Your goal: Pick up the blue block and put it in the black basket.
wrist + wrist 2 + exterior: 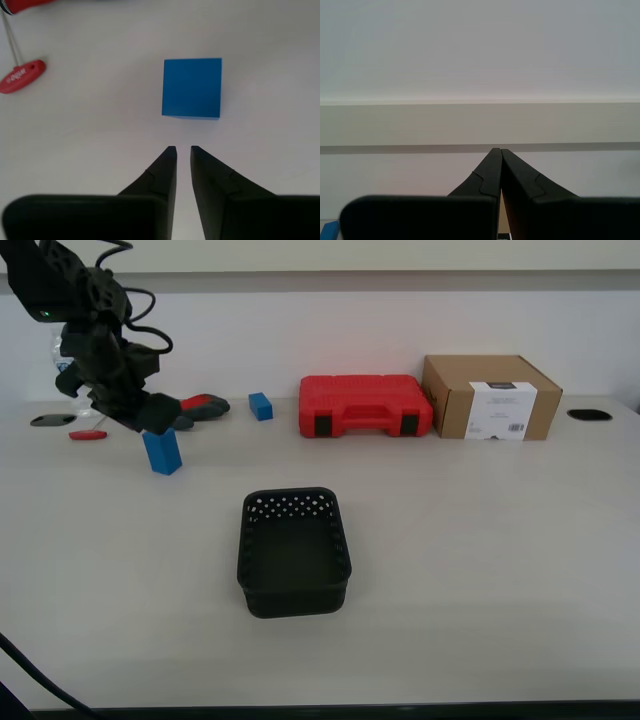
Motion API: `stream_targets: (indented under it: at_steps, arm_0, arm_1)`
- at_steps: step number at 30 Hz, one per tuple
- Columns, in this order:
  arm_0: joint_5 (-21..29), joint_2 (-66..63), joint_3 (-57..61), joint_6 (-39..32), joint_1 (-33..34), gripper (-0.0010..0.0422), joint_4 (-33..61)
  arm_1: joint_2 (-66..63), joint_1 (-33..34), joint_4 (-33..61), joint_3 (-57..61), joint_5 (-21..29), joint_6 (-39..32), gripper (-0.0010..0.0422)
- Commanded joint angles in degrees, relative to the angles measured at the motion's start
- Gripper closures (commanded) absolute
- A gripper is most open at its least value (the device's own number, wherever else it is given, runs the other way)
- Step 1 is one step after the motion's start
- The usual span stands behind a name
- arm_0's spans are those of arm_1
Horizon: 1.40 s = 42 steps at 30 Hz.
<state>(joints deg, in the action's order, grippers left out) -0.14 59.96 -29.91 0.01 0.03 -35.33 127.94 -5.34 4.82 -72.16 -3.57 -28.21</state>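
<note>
The blue block [162,452] stands upright on the white table at the exterior view's left. In the first wrist view I look down on its top [192,88]. My first gripper [150,418] hangs just above the block, its jaws almost together with a thin gap [181,148], holding nothing. The black basket [295,595] with round holes sits empty at the table's middle, toward the front. My second gripper [498,150] is shut and empty, facing a pale wall; it does not show in the exterior view.
A smaller darker blue block [261,406], a red case [365,406] and a cardboard box [490,397] line the back. A red-handled tool [88,435] [20,77] and a red-black glove [200,405] lie near the blue block.
</note>
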Motion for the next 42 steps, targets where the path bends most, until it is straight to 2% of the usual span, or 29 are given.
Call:
stream_targets:
  at_steps: [1, 8, 10, 12, 15, 17, 19, 23, 24, 26, 28, 34, 40, 42]
  arm_0:
    - [0.0, 0.0, -0.1, 0.0, 0.0, 0.0413, -0.1]
    - [0.0, 0.0, -0.1, 0.0, 0.0, 0.0413, -0.2]
    - [0.0, 0.0, -0.1, 0.0, 0.0, 0.0413, -0.2]
    - [0.0, 0.0, -0.1, 0.0, 0.0, 0.0413, -0.1]
    - [0.0, 0.0, -0.1, 0.0, 0.0, 0.0413, -0.2]
    - [0.0, 0.0, -0.1, 0.0, 0.0, 0.0413, -0.1]
    - [0.0, 0.0, -0.1, 0.0, 0.0, 0.0413, -0.1]
    - [0.0, 0.0, -0.1, 0.0, -0.1, 0.0413, -0.1]
    - [0.0, 0.0, -0.1, 0.0, -0.1, 0.0413, 0.0]
    - [0.0, 0.0, -0.1, 0.0, -0.1, 0.0413, 0.0]
    - [0.0, 0.0, -0.1, 0.0, -0.1, 0.0413, 0.0]
    - [0.0, 0.0, -0.1, 0.0, -0.1, 0.0413, 0.3]
    - [0.0, 0.0, -0.1, 0.0, -0.1, 0.0413, 1.7]
    - [0.0, 0.0, -0.1, 0.0, -0.1, 0.0413, 1.8]
  arm_1:
    - [3.3, -0.2, 2.6, -3.9, -0.1, -0.5, 0.0325]
    - [4.3, -0.2, 3.7, -8.5, -0.5, -0.7, 0.0097]
    - [4.5, -0.2, 3.8, -9.4, 0.1, -0.7, 0.0060]
    - [5.0, -0.2, 3.8, -9.9, 4.2, -0.3, 0.0056]
    - [6.7, -0.2, 0.0, -10.1, 5.9, -0.2, 0.0084]
    - [9.3, -0.3, 0.6, -12.4, 6.6, 0.7, 0.0114]
    - [12.3, -0.3, 4.8, -15.9, 6.6, 1.2, 0.0147]
    - [22.3, -0.2, 17.1, -28.0, 1.6, -0.9, 0.0224]
    - [23.5, -0.2, 20.2, -30.4, 2.8, -1.1, 0.0241]
    - [26.3, -0.2, 26.1, -35.5, 5.1, -0.9, 0.0309]
    - [26.3, -0.2, 29.7, -38.2, 8.0, -0.8, 0.0410]
    - [18.1, 0.2, 32.7, -38.5, 8.6, -0.8, 0.0415]
    - [5.4, 2.2, 42.2, -37.0, 9.5, -0.8, 0.0414]
    - [1.0, 3.7, 44.2, -33.9, 11.9, -0.8, 0.0414]
